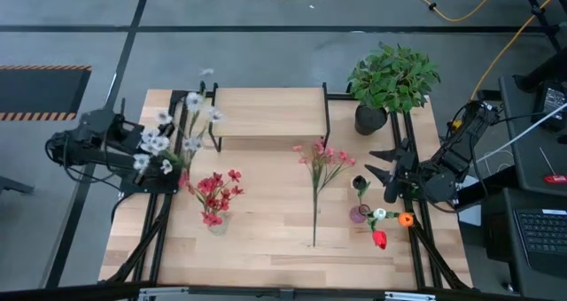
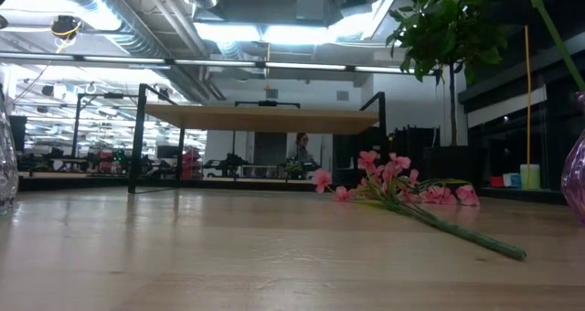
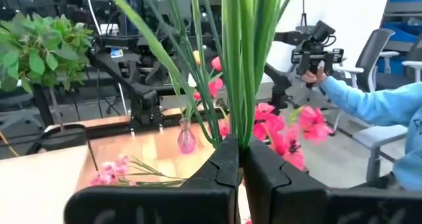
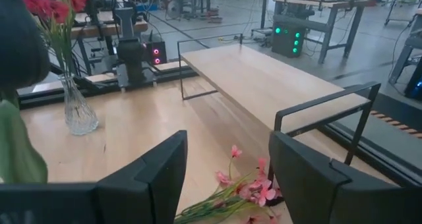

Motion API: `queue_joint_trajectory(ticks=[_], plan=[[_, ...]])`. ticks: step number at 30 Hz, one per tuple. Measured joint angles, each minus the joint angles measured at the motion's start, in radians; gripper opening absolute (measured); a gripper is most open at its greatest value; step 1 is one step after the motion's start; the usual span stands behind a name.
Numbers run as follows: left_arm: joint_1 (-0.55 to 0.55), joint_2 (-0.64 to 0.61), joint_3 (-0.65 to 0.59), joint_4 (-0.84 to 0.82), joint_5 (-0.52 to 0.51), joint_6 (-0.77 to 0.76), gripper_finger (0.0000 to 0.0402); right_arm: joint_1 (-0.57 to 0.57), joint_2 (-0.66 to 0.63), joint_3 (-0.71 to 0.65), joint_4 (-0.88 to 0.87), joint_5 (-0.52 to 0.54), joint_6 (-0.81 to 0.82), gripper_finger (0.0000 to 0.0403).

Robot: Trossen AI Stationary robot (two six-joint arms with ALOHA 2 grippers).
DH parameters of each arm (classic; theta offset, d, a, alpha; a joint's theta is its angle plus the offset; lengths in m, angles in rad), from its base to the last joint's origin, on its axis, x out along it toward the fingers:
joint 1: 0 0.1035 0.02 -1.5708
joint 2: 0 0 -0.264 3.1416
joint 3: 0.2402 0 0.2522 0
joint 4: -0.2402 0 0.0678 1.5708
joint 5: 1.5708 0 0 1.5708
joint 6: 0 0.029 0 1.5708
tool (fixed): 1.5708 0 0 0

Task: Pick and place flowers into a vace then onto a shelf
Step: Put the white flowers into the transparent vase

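A: How far along does it look?

B: Partly done, I'd say. A clear vase [image 1: 217, 221] on the left part of the tabletop [image 1: 266, 257] already holds red flowers [image 1: 215, 193]. A small pink vase [image 1: 360, 214] near the right edge has stems in it too.

A: And the left hand?

B: The left hand [image 3: 240, 159] is clenched on a bunch of white flowers [image 1: 164, 142], out over the left edge of the tabletop, beside the shelf's end. In its wrist view the green stems rise straight from between the closed fingers.

A: The right one?

B: The right hand [image 1: 379, 165] hangs released, grasping nothing, near the right edge, between the potted plant [image 1: 391, 78] and the pink vase. Its fingers stand well apart in its wrist view.

A: What's left?

B: Plenty. A pink spray [image 1: 321, 164] lies flat on the tabletop in front of the shelf [image 1: 268, 111]. Some small blooms, orange and red [image 1: 379, 240], already stand in the pink vase. The white bunch isn't in a vase yet, and the shelf carries nothing, so no vase has gone up.
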Motion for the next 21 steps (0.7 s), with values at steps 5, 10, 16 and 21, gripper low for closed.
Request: queue_joint_trajectory(ticks=[5, 10, 16, 21], plan=[[0.0, 0.0, 0.051, -0.047, 0.06, -0.043, 0.0003, 0.0, 0.0, 0.0, 0.0, 0.0, 0.049, 0.0216], [0.0, 0.0, 0.051, -0.053, 0.14, -0.053, 0.0003, 0.0, 0.0, 0.0, 0.003, 0.0, 0.053, 0.0216], [0.0, 0.0, 0.05, -0.052, 0.153, -0.062, 0.0003, 0.0, 0.0, 0.0, 0.005, 0.0, 0.078, 0.0216], [0.0, 0.001, -0.005, 0.074, 0.17, -0.037, 0.0003, 0.0, 0.0, 0.0, 0.005, 0.016, 0.079, 0.0216]])
